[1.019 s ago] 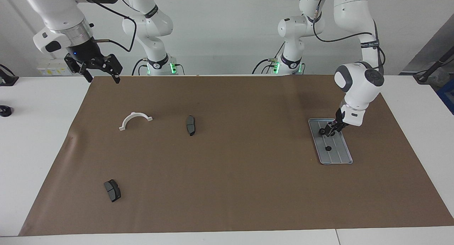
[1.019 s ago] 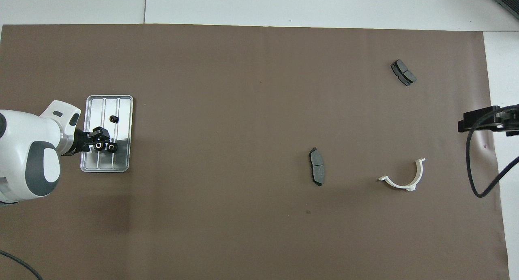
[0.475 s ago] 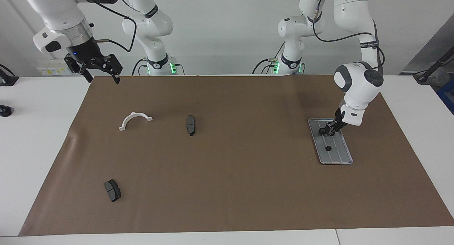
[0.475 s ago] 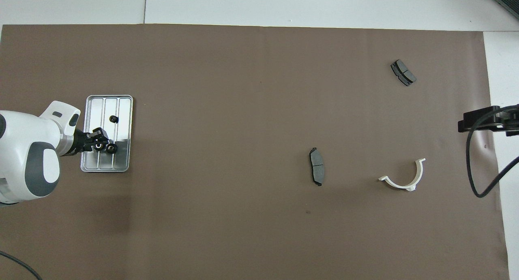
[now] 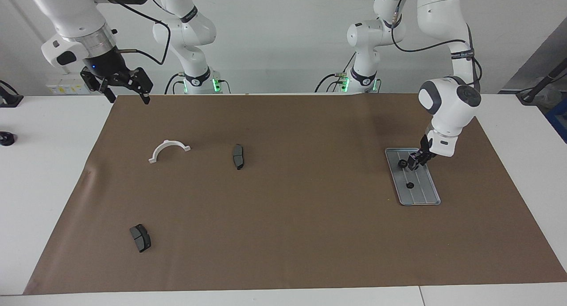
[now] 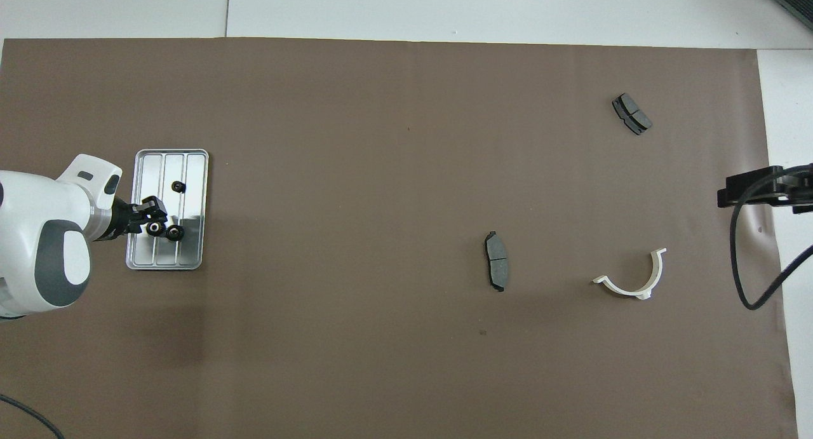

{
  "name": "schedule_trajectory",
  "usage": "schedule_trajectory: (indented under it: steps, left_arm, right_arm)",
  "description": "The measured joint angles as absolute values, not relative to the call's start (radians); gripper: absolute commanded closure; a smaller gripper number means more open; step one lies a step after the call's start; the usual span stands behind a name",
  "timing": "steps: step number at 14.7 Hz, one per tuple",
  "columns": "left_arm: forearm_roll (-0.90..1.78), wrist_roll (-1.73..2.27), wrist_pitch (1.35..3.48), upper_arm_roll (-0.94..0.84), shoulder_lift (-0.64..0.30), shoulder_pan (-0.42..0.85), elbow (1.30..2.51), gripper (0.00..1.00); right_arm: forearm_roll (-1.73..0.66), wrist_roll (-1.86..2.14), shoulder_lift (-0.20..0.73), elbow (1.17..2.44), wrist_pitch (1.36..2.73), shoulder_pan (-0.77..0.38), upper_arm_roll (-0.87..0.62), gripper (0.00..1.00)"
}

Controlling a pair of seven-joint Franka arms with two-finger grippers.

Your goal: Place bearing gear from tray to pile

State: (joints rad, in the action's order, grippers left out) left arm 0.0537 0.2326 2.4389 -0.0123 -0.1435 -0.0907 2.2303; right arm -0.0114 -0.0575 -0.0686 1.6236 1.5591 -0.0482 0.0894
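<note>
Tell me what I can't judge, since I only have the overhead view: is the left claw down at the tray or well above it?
Observer: In the facing view the left claw is low over the tray, at the tray's end nearer the robots. Whether it touches the tray floor I cannot tell.
Operator: And the right claw? I only see a black edge.
Observer: The right claw hangs open, raised high over the brown mat's edge at the right arm's end. That arm waits.
</note>
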Motion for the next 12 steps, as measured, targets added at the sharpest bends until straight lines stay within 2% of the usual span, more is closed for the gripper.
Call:
schedule_trajectory:
  steps: [12]
  left_arm:
    - [0.054, 0.233, 2.442, -0.012, -0.144, -0.093, 2.252, 0.5]
  right_arm:
    - [-0.011, -0.058, -0.069, 1.624, 1.559, -0.048, 0.089, 0.0]
